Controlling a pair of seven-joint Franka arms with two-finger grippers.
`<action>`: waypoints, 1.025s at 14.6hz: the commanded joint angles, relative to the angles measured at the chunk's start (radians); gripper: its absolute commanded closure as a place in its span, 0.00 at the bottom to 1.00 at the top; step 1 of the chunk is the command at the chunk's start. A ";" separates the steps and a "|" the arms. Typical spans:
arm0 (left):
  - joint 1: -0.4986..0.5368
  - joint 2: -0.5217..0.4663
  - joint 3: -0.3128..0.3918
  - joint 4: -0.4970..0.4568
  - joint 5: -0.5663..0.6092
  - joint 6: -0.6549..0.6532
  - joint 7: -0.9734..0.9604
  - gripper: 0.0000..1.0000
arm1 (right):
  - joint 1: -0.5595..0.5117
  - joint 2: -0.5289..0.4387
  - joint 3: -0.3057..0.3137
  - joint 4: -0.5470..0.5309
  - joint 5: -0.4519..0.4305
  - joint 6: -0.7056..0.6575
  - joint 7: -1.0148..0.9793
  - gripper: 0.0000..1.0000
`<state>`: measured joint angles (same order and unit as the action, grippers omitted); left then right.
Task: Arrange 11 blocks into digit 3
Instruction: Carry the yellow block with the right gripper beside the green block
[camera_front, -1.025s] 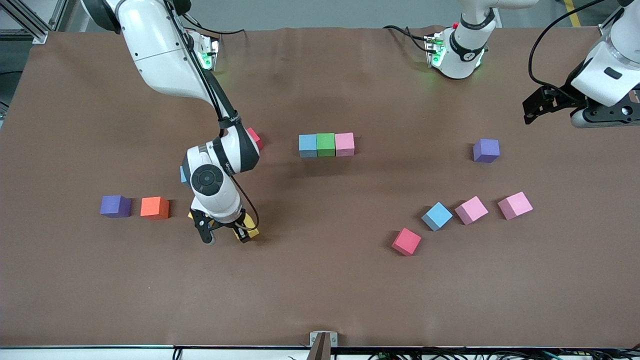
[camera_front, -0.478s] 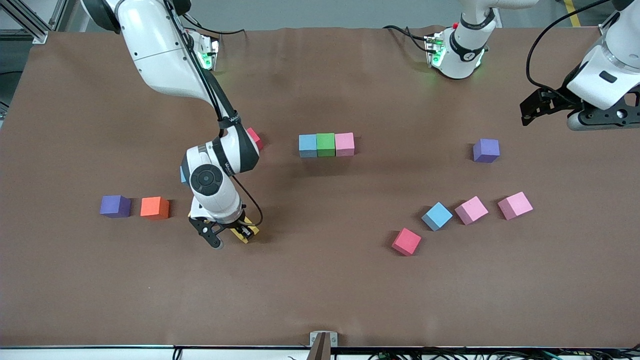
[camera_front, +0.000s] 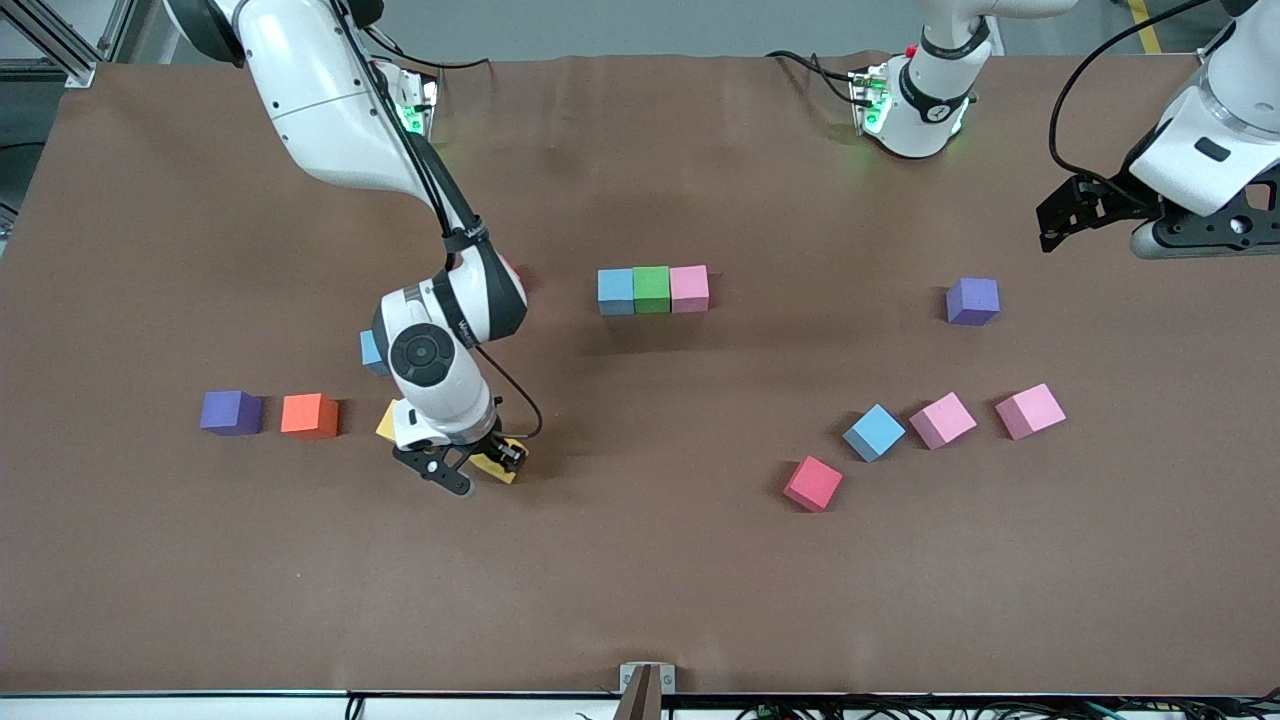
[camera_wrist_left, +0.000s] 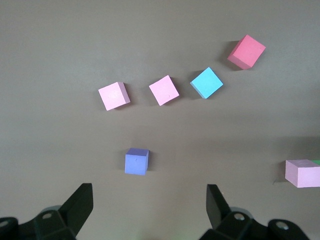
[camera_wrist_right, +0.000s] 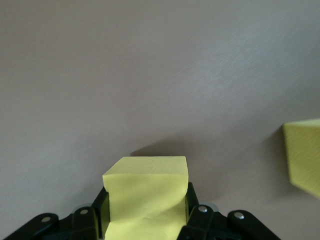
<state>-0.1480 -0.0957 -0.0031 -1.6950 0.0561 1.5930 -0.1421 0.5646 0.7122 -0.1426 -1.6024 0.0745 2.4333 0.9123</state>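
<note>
The right gripper (camera_front: 482, 468) is closing around a yellow block (camera_wrist_right: 146, 192), its fingers beside two opposite faces — the block is still on the table (camera_front: 640, 580), at the right arm's end. The second yellow block (camera_front: 387, 420) lies on the table beside that gripper, partly hidden by the wrist.

The left gripper (camera_wrist_left: 150, 212) hangs with its jaws spread wide and nothing between them, waiting over the left arm's end of the table above a purple cube (camera_front: 972, 300).

A row of three touching cubes — light blue (camera_front: 615, 290), green (camera_front: 651, 288), pink (camera_front: 689, 287) — sits mid-table. Nearer the front camera, toward the left arm's end, lie a red block (camera_front: 812, 483), a light blue block (camera_front: 873, 432) and two pink blocks (camera_front: 942, 420) (camera_front: 1030, 410), each apart from the others. Toward the right arm's end, an orange block (camera_front: 308, 415) sits just beside another purple cube (camera_front: 230, 411).

No container is on the table.
</note>
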 joint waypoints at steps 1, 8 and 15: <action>-0.002 0.016 0.002 0.017 -0.013 0.001 0.012 0.00 | 0.004 -0.020 0.029 0.013 0.021 -0.010 -0.013 0.47; -0.007 -0.006 -0.021 0.011 -0.013 -0.028 0.009 0.00 | 0.032 -0.017 0.121 0.052 0.021 -0.069 -0.142 0.47; 0.002 -0.016 -0.035 -0.006 -0.013 -0.031 0.004 0.00 | 0.138 -0.040 0.123 0.049 0.028 -0.183 -0.306 0.47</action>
<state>-0.1536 -0.0957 -0.0341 -1.6906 0.0560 1.5706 -0.1421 0.6723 0.7085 -0.0189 -1.5356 0.0789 2.2740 0.6211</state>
